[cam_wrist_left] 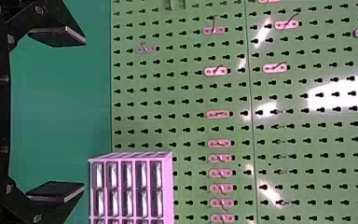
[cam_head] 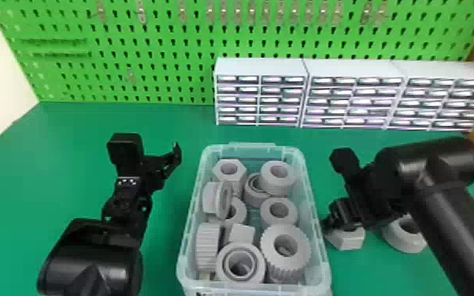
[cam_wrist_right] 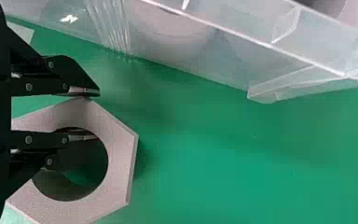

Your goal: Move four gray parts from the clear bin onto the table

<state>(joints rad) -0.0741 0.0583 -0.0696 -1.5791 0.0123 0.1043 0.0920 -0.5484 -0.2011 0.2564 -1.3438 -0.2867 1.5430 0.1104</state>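
The right gripper (cam_head: 332, 224) is just to the right of the clear bin (cam_head: 321, 259). Its two fingers are closed on one side of a gray hex nut (cam_head: 347, 241). One finger is inside the big hole, and the other is against the outside. The nut is down at the green table (cam_head: 47, 141), near the bin, but I cannot tell if it sits flat.

A round gray ring (cam_head: 395, 238) is on the table to the right of the nut. The right arm hides part of it.

The left gripper (cam_head: 158, 159) is up over the table, to the left of the bin. Its fingers are wide open with nothing in them.

Lots of gray parts are in the bin. At the far end there is another hex nut (cam_head: 240, 181) and a fat round ring (cam_head: 277, 187). At the near end there is a big gear (cam_head: 299, 252) with bumpy sides, next to a ring with a smaller ring inside (cam_head: 259, 264).

Little drawers (cam_head: 260, 67) stand at the back, by a green pegboard (cam_head: 161, 86).
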